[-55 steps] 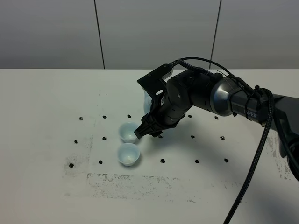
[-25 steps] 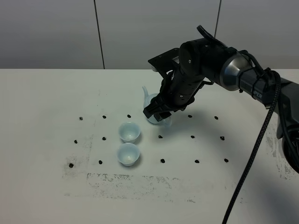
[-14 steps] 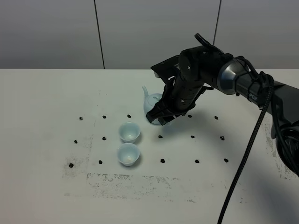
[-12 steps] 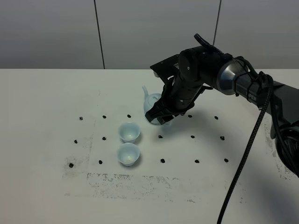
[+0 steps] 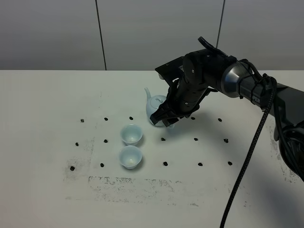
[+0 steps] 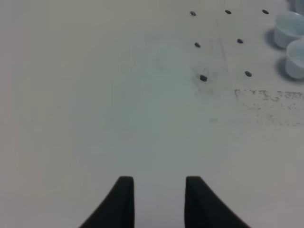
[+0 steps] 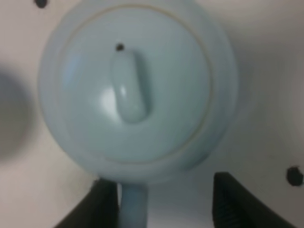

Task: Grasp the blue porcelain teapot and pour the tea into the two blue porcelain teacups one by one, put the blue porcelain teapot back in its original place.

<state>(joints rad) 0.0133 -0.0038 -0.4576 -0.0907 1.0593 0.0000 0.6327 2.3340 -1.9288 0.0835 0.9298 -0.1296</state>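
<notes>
The blue porcelain teapot [image 5: 155, 106] stands upright on the white table, behind and to the right of the two blue porcelain teacups [image 5: 131, 134] [image 5: 130, 157]. Its spout points away to the far left. In the right wrist view I look straight down on its lid [image 7: 127, 85]. The loop handle [image 7: 131, 209] sits between my right gripper's [image 7: 161, 184] spread fingers, close to one finger and apart from the other. My right gripper [image 5: 164, 121] is open. My left gripper [image 6: 156, 202] is open and empty over bare table. No tea can be made out in the cups.
Small black dots [image 5: 163, 139] mark a grid on the table around the cups and teapot. A scuffed grey patch [image 5: 128, 183] lies in front of the cups. The right arm's black cable [image 5: 251, 156] hangs at the right. Both cups show in the left wrist view [image 6: 290, 28] [image 6: 296, 64].
The right arm carried the teapot from above the cups back to the right and away, turned it upright and set it on the table. The fingers now stand apart around the handle.
</notes>
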